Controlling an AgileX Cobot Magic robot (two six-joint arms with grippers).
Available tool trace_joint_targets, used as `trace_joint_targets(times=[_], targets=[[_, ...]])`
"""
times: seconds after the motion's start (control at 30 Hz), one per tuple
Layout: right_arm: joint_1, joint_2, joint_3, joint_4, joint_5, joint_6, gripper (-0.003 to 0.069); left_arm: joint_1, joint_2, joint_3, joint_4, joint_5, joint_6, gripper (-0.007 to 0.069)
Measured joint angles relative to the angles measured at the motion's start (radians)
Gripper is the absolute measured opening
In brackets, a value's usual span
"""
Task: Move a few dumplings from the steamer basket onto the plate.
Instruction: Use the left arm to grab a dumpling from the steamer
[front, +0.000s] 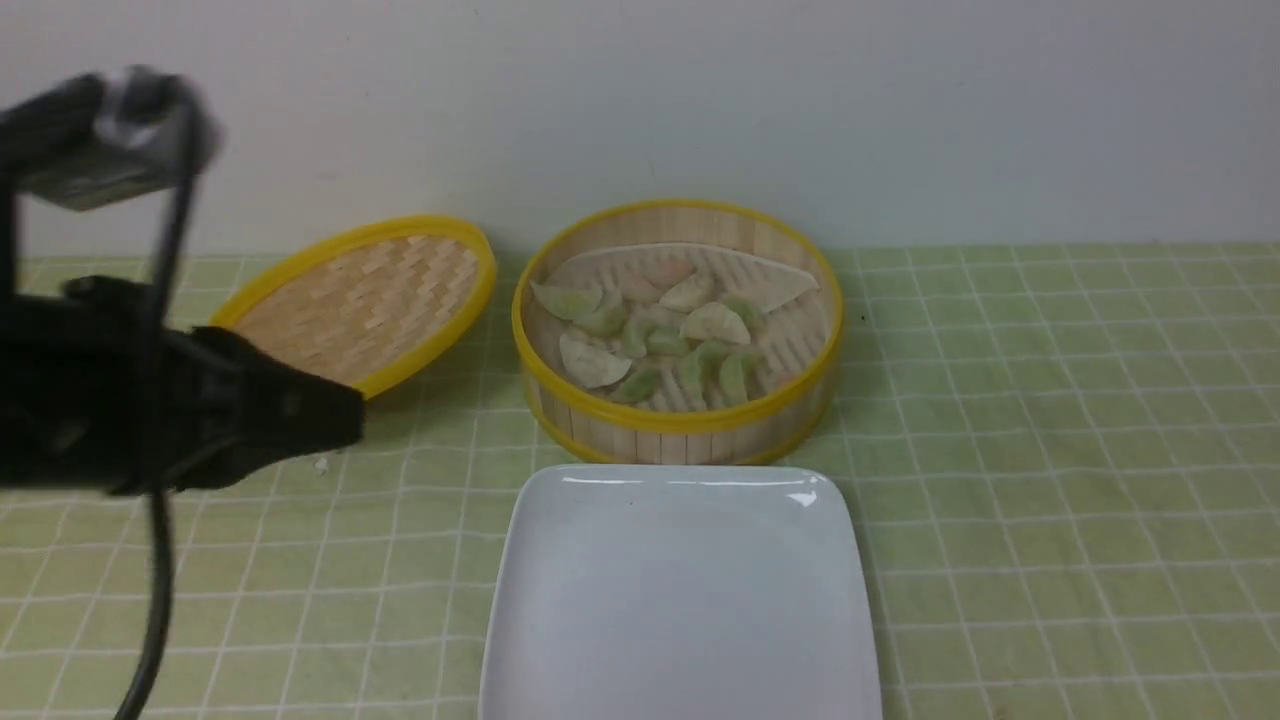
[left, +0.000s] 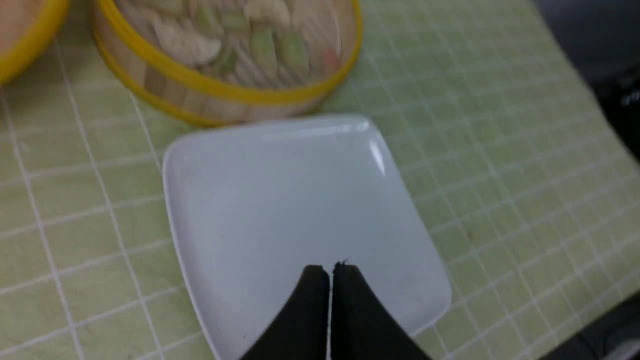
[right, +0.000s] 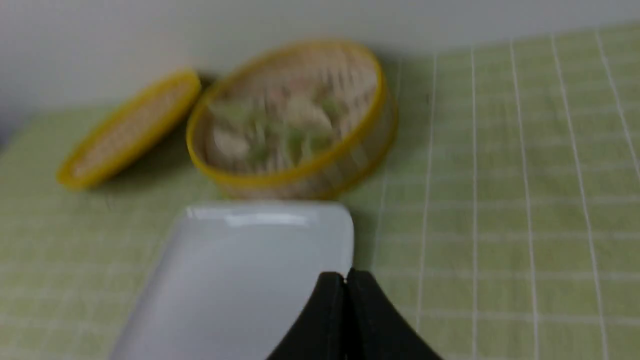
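The steamer basket stands at the back centre and holds several pale green and whitish dumplings. The white square plate lies bare just in front of it. My left gripper is shut and empty, raised at the left, beside the plate and short of the basket. In the left wrist view its tips hang over the plate, with the basket beyond. My right gripper is out of the front view; in the right wrist view it is shut and empty near the plate's edge.
The shallow woven lid with a yellow rim leans tilted left of the basket. A green checked cloth covers the table. A white wall stands close behind the basket.
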Motion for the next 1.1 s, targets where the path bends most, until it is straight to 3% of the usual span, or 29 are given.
trace_joint_targets(times=[0.2, 0.4, 0.6, 0.8, 0.9, 1.0, 1.1], targets=[[0.0, 0.271, -0.182, -0.05, 0.172, -0.032, -0.001, -0.06, 0.325, -0.222, 0.134, 0.039, 0.024, -0.0006], [0.0, 0.326, -0.202, -0.052, 0.172, -0.034, -0.001, -0.17, 0.554, -0.449, 0.311, 0.072, -0.055, -0.0006], [0.0, 0.325, -0.202, -0.066, 0.151, -0.035, -0.0009, -0.265, 0.845, -0.794, 0.515, 0.208, -0.121, -0.0006], [0.0, 0.325, -0.202, -0.068, 0.149, -0.035, -0.0007, -0.294, 1.061, -1.108, 0.588, 0.247, -0.154, -0.0001], [0.0, 0.325, -0.202, -0.069, 0.149, -0.035, -0.0007, -0.294, 1.132, -1.21, 0.604, 0.247, -0.155, 0.0029], [0.0, 0.325, -0.202, -0.069, 0.149, -0.035, -0.0003, -0.294, 1.214, -1.294, 0.625, 0.248, -0.155, 0.0116], [0.0, 0.325, -0.202, -0.069, 0.149, -0.035, -0.0003, -0.294, 1.265, -1.316, 0.649, 0.248, -0.155, 0.0282]])
